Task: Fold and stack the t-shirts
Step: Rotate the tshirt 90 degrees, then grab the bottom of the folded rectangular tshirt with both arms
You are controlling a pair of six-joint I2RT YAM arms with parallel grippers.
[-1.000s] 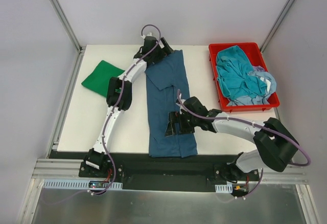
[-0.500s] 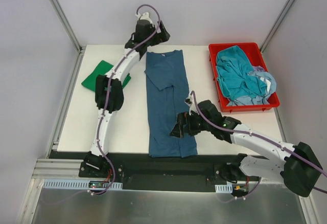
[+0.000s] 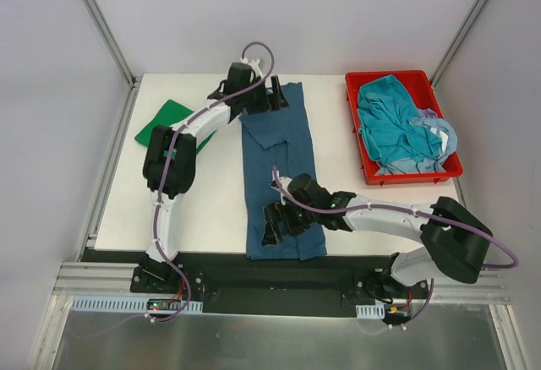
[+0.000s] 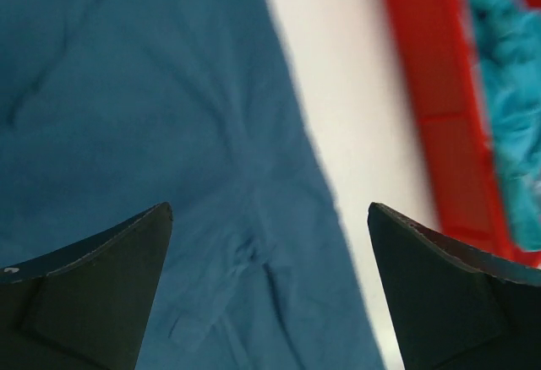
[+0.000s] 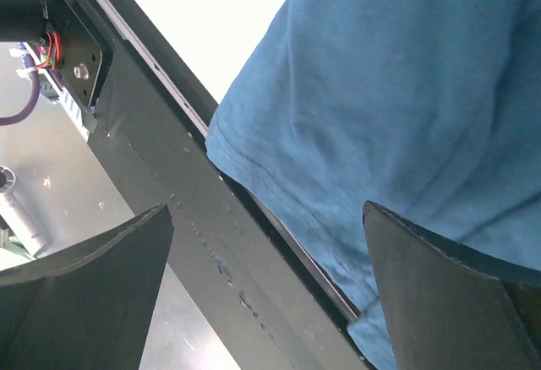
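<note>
1. At the centre of the surface (image 3: 211, 209), we find the dark navy-blue t-shirt (image 3: 283, 167) lying as a long strip, collar end at 12 o'clock, hem at the 6 o'clock edge.
2. We note the left gripper (image 3: 269, 100) over the collar end and the right gripper (image 3: 272, 225) over the hem end. Both are spread wide and hold nothing.
3. We judge the step in hand to be a crosswise fold, end to end.
4. We lower each gripper until one finger slides under all layers, then close on the edge.
5. We lift low and carry evenly, so the strip does not skew.
6. We keep clear of the green t-shirt (image 3: 152, 131) at 10 o'clock and the red tray (image 3: 385, 77) at 2 o'clock, which holds the teal t-shirt (image 3: 389, 125) and the pale blue t-shirt (image 3: 444, 138).
</note>
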